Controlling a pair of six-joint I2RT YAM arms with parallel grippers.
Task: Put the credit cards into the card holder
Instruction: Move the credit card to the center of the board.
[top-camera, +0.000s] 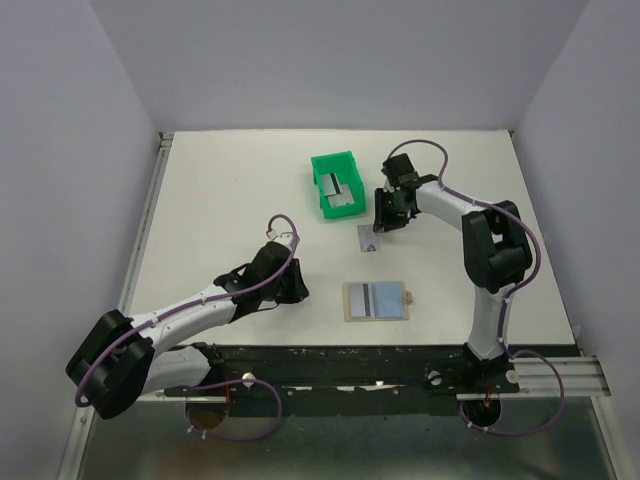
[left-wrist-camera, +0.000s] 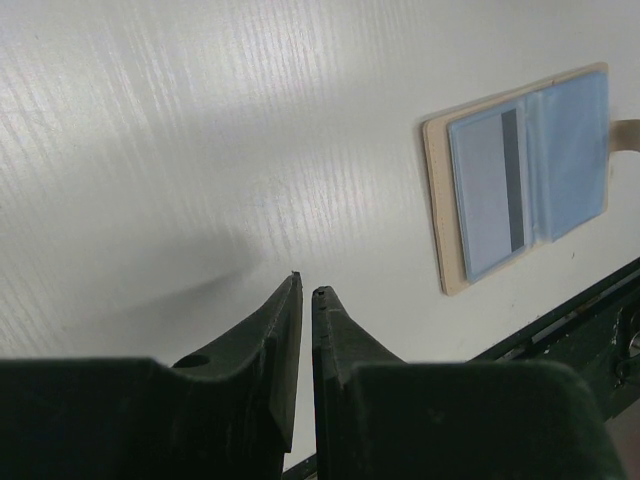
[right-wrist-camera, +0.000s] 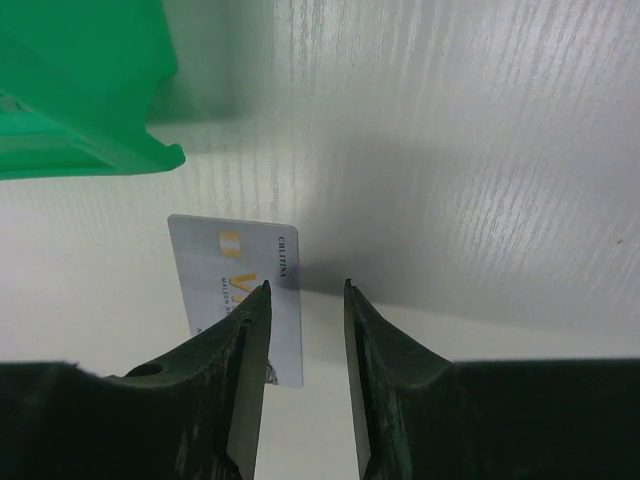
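Observation:
The tan card holder (top-camera: 377, 301) lies open near the table's front edge, pale blue inside, with a dark-striped credit card (left-wrist-camera: 492, 190) tucked in its left half (left-wrist-camera: 440, 200). A second silver-grey credit card (right-wrist-camera: 235, 270) with gold print lies flat on the table just below the green bin. My right gripper (right-wrist-camera: 307, 283) hangs open over it; the left fingertip (right-wrist-camera: 262, 295) covers the card and the card's right edge shows in the gap. My left gripper (left-wrist-camera: 305, 282) is left of the holder above bare table, open only by a narrow slit, with nothing in it.
A green plastic bin (top-camera: 333, 158) stands at the back centre with more grey cards (top-camera: 343, 190) inside; its corner (right-wrist-camera: 90, 100) is close to the right gripper's upper left. The table's black front rail (left-wrist-camera: 590, 300) runs just past the holder.

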